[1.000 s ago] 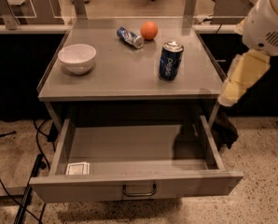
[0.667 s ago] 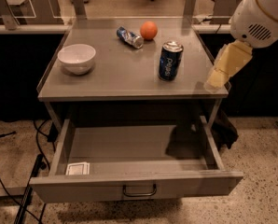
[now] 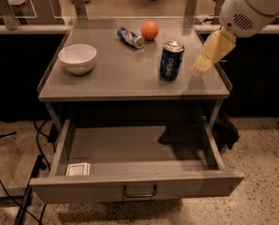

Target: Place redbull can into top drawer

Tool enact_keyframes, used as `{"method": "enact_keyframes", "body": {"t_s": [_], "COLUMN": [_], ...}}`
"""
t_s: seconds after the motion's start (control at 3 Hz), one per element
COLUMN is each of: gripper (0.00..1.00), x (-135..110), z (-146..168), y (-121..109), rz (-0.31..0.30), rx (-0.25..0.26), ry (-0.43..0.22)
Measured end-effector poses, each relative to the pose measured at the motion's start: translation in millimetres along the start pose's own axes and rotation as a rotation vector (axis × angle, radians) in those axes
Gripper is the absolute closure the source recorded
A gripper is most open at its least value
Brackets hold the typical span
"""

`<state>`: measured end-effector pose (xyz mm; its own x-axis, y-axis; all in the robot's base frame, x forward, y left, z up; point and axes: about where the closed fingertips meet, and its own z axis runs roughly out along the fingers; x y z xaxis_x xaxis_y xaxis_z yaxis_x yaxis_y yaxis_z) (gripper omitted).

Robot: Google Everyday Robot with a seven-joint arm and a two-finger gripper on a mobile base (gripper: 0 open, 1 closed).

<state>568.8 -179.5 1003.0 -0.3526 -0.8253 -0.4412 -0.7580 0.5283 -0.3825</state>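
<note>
Approach step: my gripper (image 3: 199,68) hovered above the grey table's (image 3: 121,71) right edge, jaws open. Next move required reaching the toppled slim blue-and-silver redbull can (image 3: 130,37).

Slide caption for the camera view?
Gripper hovers above the table beside the Pepsi can; redbull can lies on its side near the orange; top drawer open.
</note>
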Motion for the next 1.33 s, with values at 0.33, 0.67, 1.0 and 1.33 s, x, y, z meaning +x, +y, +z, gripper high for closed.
{"method": "enact_keyframes", "body": {"t_s": [0.33, 0.67, 1.0, 1.33], "gripper": [0.00, 0.00, 0.00, 0.00], "x": [-1, -15, -45, -79], "z": [5, 22, 48, 78], "y": [-12, -48, -89, -119], "rz": [0.036, 0.099, 0.157, 0.191], "rx": [0.024, 0.097, 0.159, 0.173], "ry": [0.037, 0.028, -0.027, -0.106]}}
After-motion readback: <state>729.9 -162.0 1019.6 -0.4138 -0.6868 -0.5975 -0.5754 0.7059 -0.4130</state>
